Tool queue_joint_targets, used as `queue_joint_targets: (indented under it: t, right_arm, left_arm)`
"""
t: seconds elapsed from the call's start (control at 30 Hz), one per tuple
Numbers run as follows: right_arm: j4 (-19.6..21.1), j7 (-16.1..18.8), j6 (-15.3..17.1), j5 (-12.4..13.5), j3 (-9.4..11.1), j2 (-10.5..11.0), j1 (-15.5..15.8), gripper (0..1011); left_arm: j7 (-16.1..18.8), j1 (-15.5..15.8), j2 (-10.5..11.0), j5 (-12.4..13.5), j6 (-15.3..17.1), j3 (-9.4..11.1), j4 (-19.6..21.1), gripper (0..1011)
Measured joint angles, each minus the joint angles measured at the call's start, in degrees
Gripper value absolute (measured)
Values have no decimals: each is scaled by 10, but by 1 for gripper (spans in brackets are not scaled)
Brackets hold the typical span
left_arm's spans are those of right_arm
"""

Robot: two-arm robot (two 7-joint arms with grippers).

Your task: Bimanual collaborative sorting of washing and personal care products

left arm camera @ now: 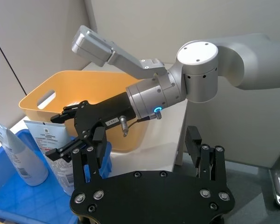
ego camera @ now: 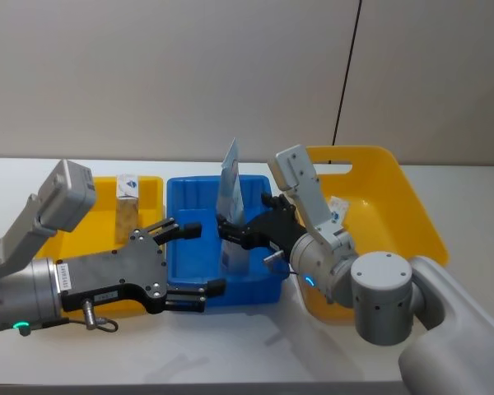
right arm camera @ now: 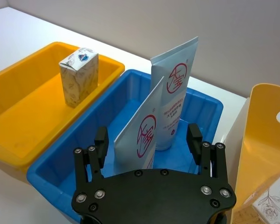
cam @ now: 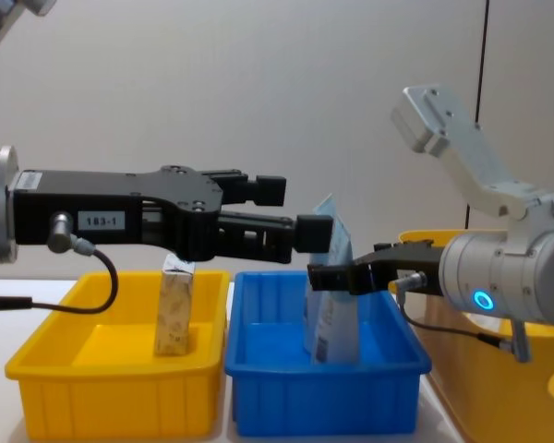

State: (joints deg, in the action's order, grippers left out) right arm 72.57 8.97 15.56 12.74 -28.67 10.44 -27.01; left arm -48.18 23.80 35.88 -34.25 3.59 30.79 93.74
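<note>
Two pale blue-and-white pouches stand in the blue bin [ego camera: 181,193]: a taller one [ego camera: 229,177] at the back and a nearer one [right arm camera: 142,135]. My right gripper [right arm camera: 147,135] is open, its fingers on either side of the nearer pouch with a gap on both sides. A beige patterned pack [ego camera: 127,210] stands upright in the small yellow bin [ego camera: 152,185]. My left gripper [ego camera: 202,257] hovers open and empty over the blue bin's left front corner; the chest view shows it [cam: 291,210] above the bins.
A large yellow bin [ego camera: 395,197] with a handle slot stands at the right, behind my right arm, with a patterned pack [ego camera: 337,210] inside. White table surface lies free in front of the bins. A wall is close behind.
</note>
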Motion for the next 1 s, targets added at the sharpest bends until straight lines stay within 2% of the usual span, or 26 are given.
queue_joint_targets:
  t: [0.07, 0.27, 0.43, 0.5, 0.53, 0.73, 0.77, 1.0]
  right_arm:
    - [-5, 0, -2, -1, 0, -2, -3, 1000]
    - [-13, 1, -5, -4, 0, -5, -7, 881]
    - [-19, 2, -8, -5, 0, -7, -9, 711]
    - [-20, 2, -8, -6, 0, -8, -10, 672]
    - [-22, 2, -8, -6, 0, -8, -10, 614]
    - [-25, 2, -10, -7, 0, -9, -12, 436]
    - [-25, 2, -10, -7, 0, -9, -12, 382]
    - [-27, 2, -11, -7, 0, -10, -13, 194]
  left_arm:
    - [0, 0, 0, 0, 0, 0, 0, 1002]
    - [0, 0, 0, 0, 0, 0, 0, 1003]
    - [0, 0, 0, 0, 0, 0, 0, 1002]
    - [0, 0, 0, 0, 0, 0, 0, 1002]
    - [0, 0, 0, 0, 0, 0, 0, 1003]
    - [0, 0, 0, 0, 0, 0, 0, 1002]
    - [0, 0, 0, 0, 0, 0, 0, 1002]
    - [0, 0, 0, 0, 0, 0, 0, 1002]
